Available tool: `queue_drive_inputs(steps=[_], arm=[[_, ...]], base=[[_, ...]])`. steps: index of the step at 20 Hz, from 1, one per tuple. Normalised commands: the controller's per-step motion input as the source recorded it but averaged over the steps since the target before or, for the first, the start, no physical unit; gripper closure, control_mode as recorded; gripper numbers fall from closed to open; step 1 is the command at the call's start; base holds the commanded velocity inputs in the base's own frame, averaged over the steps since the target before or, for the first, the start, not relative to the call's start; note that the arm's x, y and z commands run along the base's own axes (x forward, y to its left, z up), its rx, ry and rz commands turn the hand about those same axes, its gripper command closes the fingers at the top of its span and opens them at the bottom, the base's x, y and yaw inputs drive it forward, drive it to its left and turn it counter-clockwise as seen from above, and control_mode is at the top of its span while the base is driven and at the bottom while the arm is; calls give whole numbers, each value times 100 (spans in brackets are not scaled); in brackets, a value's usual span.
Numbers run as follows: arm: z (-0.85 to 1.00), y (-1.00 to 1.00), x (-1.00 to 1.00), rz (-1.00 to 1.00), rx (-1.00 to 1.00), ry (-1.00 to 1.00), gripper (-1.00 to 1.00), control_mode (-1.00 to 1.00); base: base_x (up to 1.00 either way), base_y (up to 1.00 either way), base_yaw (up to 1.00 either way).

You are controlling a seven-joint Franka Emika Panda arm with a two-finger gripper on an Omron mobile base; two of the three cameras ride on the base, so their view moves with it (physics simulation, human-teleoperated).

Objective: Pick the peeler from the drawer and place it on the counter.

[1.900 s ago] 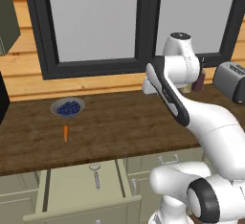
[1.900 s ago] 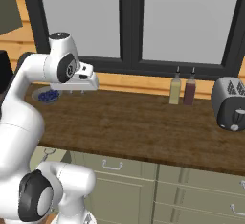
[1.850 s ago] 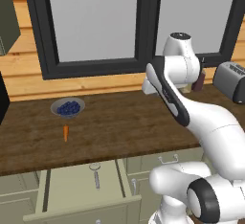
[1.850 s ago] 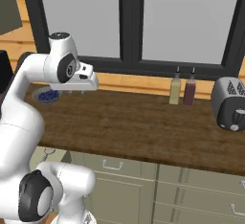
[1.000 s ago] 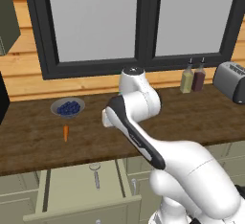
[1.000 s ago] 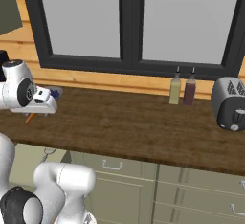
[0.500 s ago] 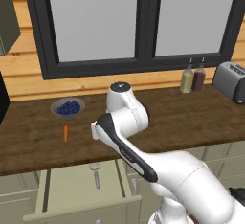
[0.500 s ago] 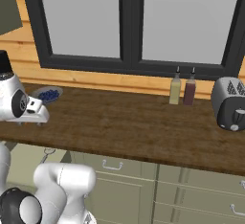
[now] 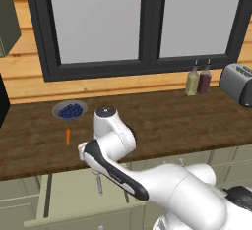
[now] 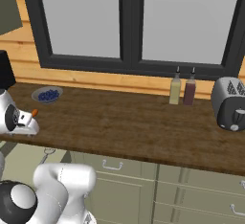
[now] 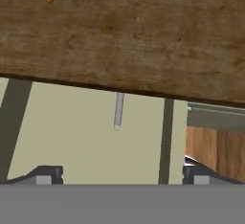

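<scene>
Peeler lies in the drawer, ahead of my spread, empty gripper, handle toward me, head under the counter.

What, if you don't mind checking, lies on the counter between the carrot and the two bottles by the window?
In the right base view, the stretch of counter between the carrot and the two bottles is bare wood.
</scene>
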Motion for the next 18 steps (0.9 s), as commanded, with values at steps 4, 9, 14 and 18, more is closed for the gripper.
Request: queue_drive_inputs(steps=[4,9,14,18], arm=[[-62,56,-19,0,0,8,-100,-100],[-59,12,-46,0,4,10,-100,-100],[-49,0,-40,0,4,2,-100,-100],[-36,0,-18,0,0,0,-100,-100]], base=[[0,0,0],[0,0,0],[0,0,0],[0,0,0]])
